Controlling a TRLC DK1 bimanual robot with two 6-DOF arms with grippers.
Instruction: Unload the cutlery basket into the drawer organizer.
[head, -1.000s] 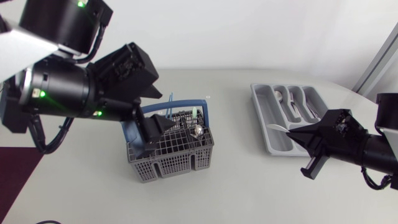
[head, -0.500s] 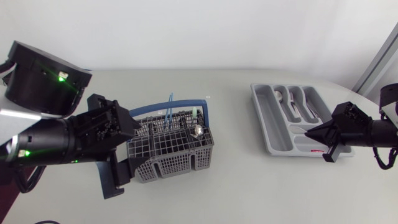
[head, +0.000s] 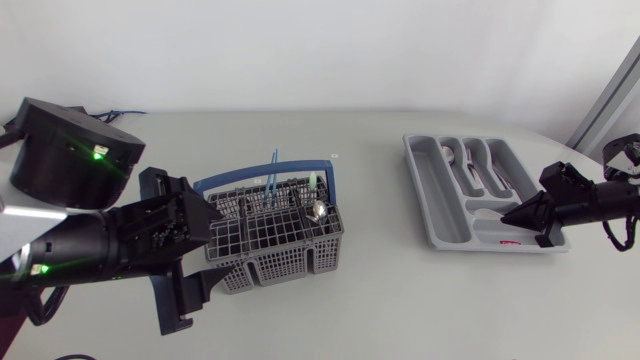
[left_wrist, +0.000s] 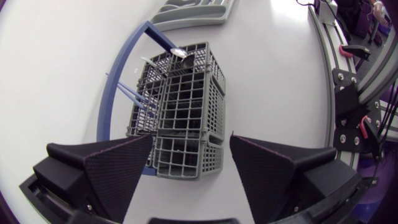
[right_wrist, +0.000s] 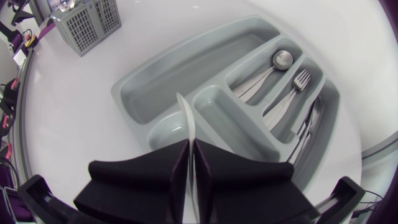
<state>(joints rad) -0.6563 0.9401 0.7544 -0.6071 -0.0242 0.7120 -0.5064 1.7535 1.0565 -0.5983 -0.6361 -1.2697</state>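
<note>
Looking down on the pale table (head: 400, 310), two containers sit well apart. At 9 o'clock from the table's middle is the cutlery basket (head: 280, 240), grey mesh with a blue hoop handle (head: 262, 176). Upright inside it are thin blue utensils (head: 272, 182) at the basket's 12 o'clock. A pale handle (head: 312, 181) is at 1 o'clock, and a shiny metal spoon bowl (head: 319, 209) pokes up at 2 o'clock.

At 3 o'clock from the table's middle lies the grey drawer organizer (head: 428, 180), divided into long lanes with a short cross pocket at its near end. From my right wrist camera, one lane holds a metal spoon (right_wrist: 273, 65). The next holds a fork (right_wrist: 291, 90), and the outermost holds knives (right_wrist: 308, 124), all lying flat.

My right gripper (right_wrist: 191, 148) has its fingers pressed together, pinching a thin white utensil (right_wrist: 185, 118). The utensil sticks out ahead over the organizer's near end, by the cross pocket. I cannot tell whether it touches the plastic.

My left gripper (left_wrist: 191, 142) has its fingers spread wide and holds nothing. The basket lies just ahead of it, seen through the gap.

A small red label (head: 512, 243) sits on the organizer's 5 o'clock edge, too small to read.
</note>
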